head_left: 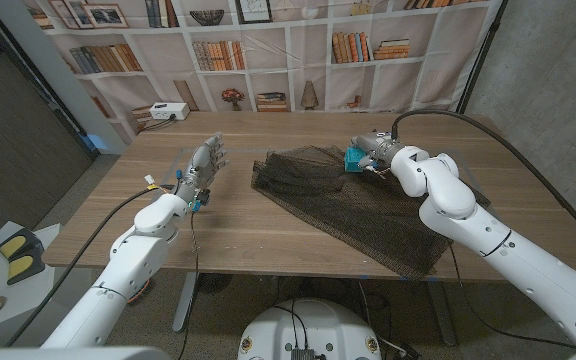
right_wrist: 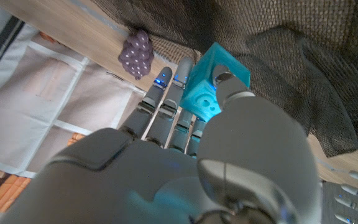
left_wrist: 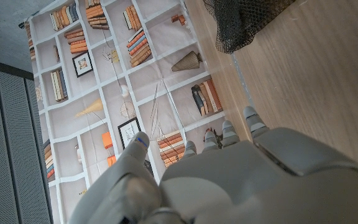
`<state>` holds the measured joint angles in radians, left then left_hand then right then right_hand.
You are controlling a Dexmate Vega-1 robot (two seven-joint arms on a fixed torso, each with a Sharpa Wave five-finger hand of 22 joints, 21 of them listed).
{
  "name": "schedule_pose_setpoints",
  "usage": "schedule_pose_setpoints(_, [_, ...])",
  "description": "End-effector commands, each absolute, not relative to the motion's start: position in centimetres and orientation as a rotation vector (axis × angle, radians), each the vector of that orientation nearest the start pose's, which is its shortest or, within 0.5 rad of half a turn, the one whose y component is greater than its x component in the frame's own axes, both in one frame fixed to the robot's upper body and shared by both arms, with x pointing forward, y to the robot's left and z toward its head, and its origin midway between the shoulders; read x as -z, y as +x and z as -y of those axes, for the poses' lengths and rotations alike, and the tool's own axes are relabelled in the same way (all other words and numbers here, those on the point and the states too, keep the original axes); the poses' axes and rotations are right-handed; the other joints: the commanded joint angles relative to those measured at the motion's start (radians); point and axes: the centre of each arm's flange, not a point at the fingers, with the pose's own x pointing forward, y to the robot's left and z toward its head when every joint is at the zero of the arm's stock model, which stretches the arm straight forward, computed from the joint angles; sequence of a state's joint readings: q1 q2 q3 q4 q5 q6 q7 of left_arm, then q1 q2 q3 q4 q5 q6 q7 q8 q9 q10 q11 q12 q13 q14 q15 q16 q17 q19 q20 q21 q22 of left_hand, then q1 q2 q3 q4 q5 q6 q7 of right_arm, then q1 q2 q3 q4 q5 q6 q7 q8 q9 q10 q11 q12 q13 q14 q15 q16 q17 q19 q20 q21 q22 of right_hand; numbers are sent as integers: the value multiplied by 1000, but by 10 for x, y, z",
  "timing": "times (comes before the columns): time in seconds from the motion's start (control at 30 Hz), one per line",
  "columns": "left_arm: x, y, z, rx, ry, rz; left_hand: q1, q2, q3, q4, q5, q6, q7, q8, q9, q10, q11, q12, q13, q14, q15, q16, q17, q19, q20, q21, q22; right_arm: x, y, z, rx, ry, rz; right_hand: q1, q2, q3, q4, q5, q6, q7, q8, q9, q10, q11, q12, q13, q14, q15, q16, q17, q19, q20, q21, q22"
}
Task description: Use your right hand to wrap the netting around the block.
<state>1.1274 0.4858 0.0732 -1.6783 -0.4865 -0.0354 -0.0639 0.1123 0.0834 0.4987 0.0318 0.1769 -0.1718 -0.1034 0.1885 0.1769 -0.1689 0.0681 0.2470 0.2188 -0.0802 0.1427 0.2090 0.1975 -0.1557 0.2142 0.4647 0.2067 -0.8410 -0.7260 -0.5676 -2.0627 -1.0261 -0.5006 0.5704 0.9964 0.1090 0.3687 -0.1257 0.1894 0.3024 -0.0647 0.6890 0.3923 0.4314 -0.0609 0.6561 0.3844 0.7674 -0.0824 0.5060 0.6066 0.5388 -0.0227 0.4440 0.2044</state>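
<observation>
A wooden desk (head_left: 228, 225) stands before a backdrop (head_left: 268, 50) printed with white bookshelves, books and framed pictures. Grey concrete wall (head_left: 548, 90) rises at the right; a dark panel (head_left: 8, 140) stands left.

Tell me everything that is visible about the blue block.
The block is a bright turquoise cube, plastic-looking, with a round recessed mark on one face. The right robot hand holds it, thumb on one side and fingers on the other, tilted, above the dark netting on the far right part of the wooden table.

Right hand (head_left: 368, 148) grips the block (right_wrist: 213, 84), arm extended. Left hand (head_left: 204, 165) holds nothing, fingers apart, above the surface (head_left: 228, 225).
</observation>
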Motion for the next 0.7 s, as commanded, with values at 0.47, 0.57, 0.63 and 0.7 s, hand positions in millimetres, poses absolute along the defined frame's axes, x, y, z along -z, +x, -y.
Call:
schedule_pose_setpoints(0.47, [29,609,-308,209,45,524,-12,1,0,2,8,-36,-5,0,3,-2,-2,0,1,3,-2,-3,2,2,-1,-4,5,-5,576,209,4,-1750,56,53,69,69,59,-5,394,8,17,1,226,20,-19,-15,-21,-120,-43,-9,-16,0,10,-2])
schedule_pose_setpoints(0.57, [28,610,-308,212,45,522,-12,1,0,2,8,-36,-5,0,3,-3,-1,0,2,2,-2,-3,2,2,-1,-4,5,-4,578,209,-3,-1748,36,54,69,69,57,-4,393,8,19,0,221,17,-23,-18,-27,-119,-50,-10,-17,1,11,-2])
schedule_pose_setpoints(0.63, [28,612,-308,214,46,520,-12,1,0,2,8,-36,-5,0,3,-2,-2,0,2,2,-2,-3,2,2,-1,-4,5,-3,580,209,-12,-1745,24,55,68,70,55,-5,385,12,20,-1,209,20,-31,-23,-38,-116,-65,-16,-21,3,12,-3])
schedule_pose_setpoints(0.7, [28,613,-308,214,45,520,-12,1,0,2,8,-36,-5,0,3,-2,-2,0,2,1,-2,-3,2,2,-1,-4,5,-4,581,208,-19,-1743,6,50,67,67,57,-6,366,11,12,-12,187,15,-45,-30,-53,-106,-83,-24,-29,4,13,-5])
